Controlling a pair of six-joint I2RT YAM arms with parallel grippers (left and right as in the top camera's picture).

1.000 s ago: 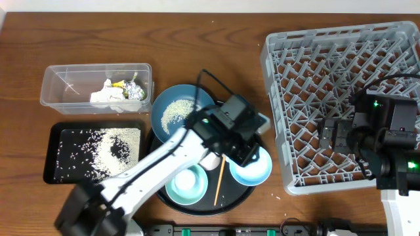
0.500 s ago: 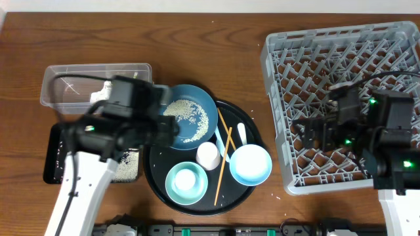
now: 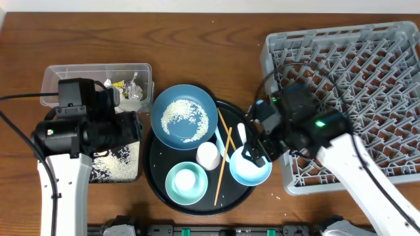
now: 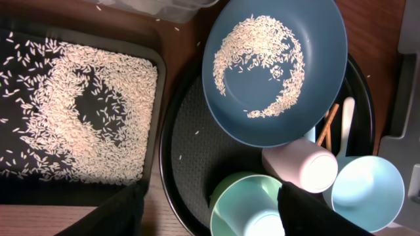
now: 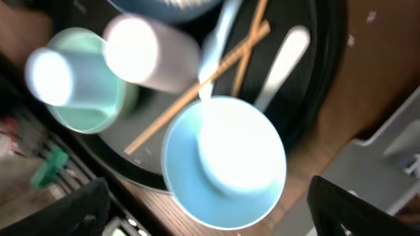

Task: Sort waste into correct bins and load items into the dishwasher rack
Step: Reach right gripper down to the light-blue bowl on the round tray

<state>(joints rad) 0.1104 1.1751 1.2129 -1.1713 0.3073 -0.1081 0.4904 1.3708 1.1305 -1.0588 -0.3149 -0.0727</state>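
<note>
My left gripper (image 3: 130,128) hangs open above the gap between the shallow black bin (image 4: 79,111), which is strewn with rice, and the round tray. Nothing is between its fingers (image 4: 111,213). On the tray lies the teal bowl (image 4: 252,206) with a cup in it. The dark-blue plate (image 3: 184,117) holds rice (image 4: 262,65). My right gripper (image 3: 252,152) is open over the light blue bowl (image 5: 223,164), holding nothing. Chopsticks (image 3: 223,157), a white spoon (image 3: 241,133) and a pale cup (image 3: 208,155) lie on the tray. The clear bin (image 3: 97,84) holds tissue and wrappers. The rack (image 3: 348,98) stands at right.
The round black tray (image 3: 157,174) carries the dishes between the bins and the rack. My left arm covers part of the black bin (image 3: 115,167). My right arm crosses the rack's near left corner. Bare wood runs along the far edge.
My left arm has swung left from the round tray to the black bin, and its jaws have widened. My right arm has left the rack and reached over the light blue bowl.
</note>
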